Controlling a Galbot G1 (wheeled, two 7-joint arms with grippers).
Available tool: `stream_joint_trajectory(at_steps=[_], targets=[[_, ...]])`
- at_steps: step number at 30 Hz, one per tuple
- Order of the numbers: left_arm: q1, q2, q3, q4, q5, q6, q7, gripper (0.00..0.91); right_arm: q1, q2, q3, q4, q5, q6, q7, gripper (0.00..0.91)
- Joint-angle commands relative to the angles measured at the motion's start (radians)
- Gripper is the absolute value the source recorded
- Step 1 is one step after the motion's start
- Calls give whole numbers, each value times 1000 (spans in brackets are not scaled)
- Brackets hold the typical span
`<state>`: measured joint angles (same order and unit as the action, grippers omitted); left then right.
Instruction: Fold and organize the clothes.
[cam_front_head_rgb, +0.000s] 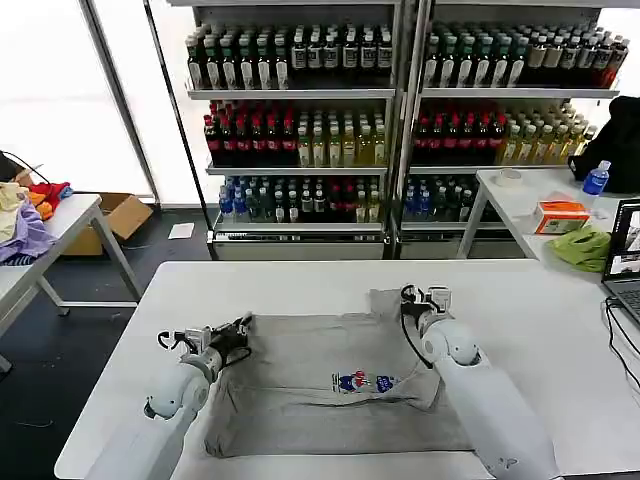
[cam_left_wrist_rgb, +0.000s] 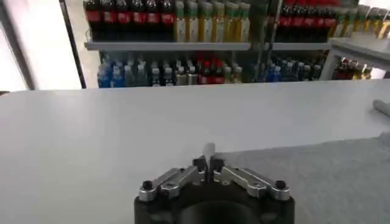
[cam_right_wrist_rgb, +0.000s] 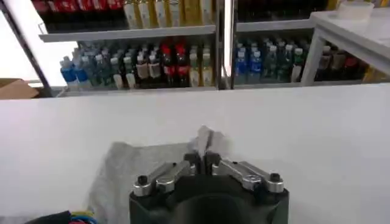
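Observation:
A grey shirt (cam_front_head_rgb: 300, 390) lies spread flat on the white table (cam_front_head_rgb: 300, 285), its small multicoloured chest print (cam_front_head_rgb: 360, 382) facing up. My left gripper (cam_front_head_rgb: 243, 325) is at the shirt's far left corner, shut on a pinch of the cloth (cam_left_wrist_rgb: 209, 150); the grey fabric (cam_left_wrist_rgb: 323, 179) stretches away beside it. My right gripper (cam_front_head_rgb: 425, 296) is at the far right corner, where the cloth is bunched up. It is shut on a small fold of the shirt (cam_right_wrist_rgb: 207, 139), and the rest of the fabric (cam_right_wrist_rgb: 131, 167) trails off to one side.
A laptop (cam_front_head_rgb: 625, 260) with cables sits at the table's right edge. Behind it, a second table holds a lime-green cloth (cam_front_head_rgb: 583, 247), an orange box (cam_front_head_rgb: 560, 215) and a water bottle (cam_front_head_rgb: 596, 178). A side table at left carries a coloured garment heap (cam_front_head_rgb: 25, 215). Bottle shelves (cam_front_head_rgb: 300, 100) stand behind.

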<state>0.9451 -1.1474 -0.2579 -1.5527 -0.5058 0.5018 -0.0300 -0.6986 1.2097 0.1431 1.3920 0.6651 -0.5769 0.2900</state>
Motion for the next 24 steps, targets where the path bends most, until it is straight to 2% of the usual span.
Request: stream_joint_trajectory(at_steps=[1,4,7,14,20,24], targets=[[4,-14,-18,-16,2,-56,12,0,-30,-1,27,81,6,-1,9,0],[14,-11,-25,-50,8,-91,8,0,-38,2,55,126,-5,7,23,0],[26,-9,-40,-107,36,-106,0,0,-50,-5,78,166,-62,27,-2,0],[109,10,-69,-236,42,-103,4,0,-98,-22,116,276,-44,25,0,0],[199,38,-103,-299,46,-102,4,0,-221,-29,143,437,-40,16,31,0],[281,51,-115,-353,67,-104,5,0,-388,-11,199,561,-74,22,32,0]])
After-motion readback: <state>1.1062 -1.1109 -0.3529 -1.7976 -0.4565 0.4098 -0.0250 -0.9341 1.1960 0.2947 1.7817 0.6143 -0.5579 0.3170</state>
